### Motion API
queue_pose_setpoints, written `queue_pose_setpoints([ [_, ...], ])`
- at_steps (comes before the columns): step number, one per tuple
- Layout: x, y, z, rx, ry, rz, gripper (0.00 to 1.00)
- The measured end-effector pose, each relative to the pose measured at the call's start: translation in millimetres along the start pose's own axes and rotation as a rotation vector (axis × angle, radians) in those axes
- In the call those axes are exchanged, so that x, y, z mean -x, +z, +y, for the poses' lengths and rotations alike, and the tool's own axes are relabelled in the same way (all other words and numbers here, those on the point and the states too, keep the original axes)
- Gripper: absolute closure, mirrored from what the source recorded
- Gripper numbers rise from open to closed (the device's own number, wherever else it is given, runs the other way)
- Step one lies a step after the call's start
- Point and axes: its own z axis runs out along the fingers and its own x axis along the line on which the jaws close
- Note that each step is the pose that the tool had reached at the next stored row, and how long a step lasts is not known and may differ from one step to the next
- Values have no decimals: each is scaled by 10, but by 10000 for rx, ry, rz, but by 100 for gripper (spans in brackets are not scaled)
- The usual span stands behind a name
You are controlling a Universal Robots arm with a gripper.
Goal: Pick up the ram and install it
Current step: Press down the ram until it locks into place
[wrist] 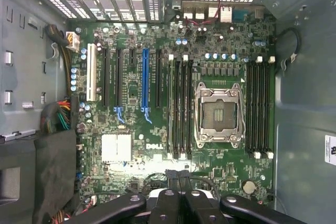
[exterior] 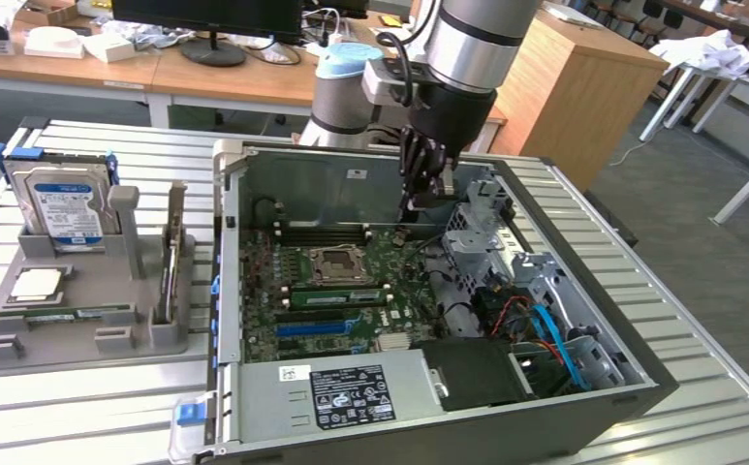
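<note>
A ram [exterior: 339,295], a long green stick with dark chips, stands on edge in a motherboard slot beside the open processor socket [exterior: 335,262]. A second green stick [exterior: 71,313] lies flat in the grey holder [exterior: 129,339] at the exterior view's left. My gripper [exterior: 423,199] hangs over the back of the open computer case [exterior: 633,387], above the board, shut with nothing between its fingers. In the wrist view my gripper [wrist: 178,182] looks straight down on the motherboard, with the black memory slots [wrist: 182,106] and the socket [wrist: 218,115] below it.
The grey holder also carries a hard drive [exterior: 64,203] and a square silver processor [exterior: 36,283]. Inside the case are a blue slot [wrist: 145,80], the power supply [exterior: 348,392], a drive cage [exterior: 490,218] and loose cables [exterior: 543,329]. The case stands on a slatted metal table [exterior: 710,426].
</note>
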Motion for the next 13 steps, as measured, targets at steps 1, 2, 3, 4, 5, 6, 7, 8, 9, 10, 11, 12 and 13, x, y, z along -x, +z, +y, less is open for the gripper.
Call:
queue_pose_setpoints([
  [1,0,0,0,0,0,-1,90],
  [2,1,4,-1,-1,0,-3,90],
  [3,1,11,-1,-2,0,-4,90],
  [4,0,20,-2,-1,-1,-1,90],
  [5,-1,30,-2,0,-1,0,90],
  [6,-1,43,-2,-1,-1,-2,90],
  [7,-2,55,-3,0,0,-1,90],
  [8,-2,68,-3,0,-1,-1,90],
  [9,-3,81,-4,0,-1,-1,90],
  [10,-3,96,-4,0,-1,0,90],
  [11,-4,109,-4,0,-1,0,90],
  [12,-4,123,-4,0,0,0,90],
  [13,-4,138,-5,0,-1,-1,90],
])
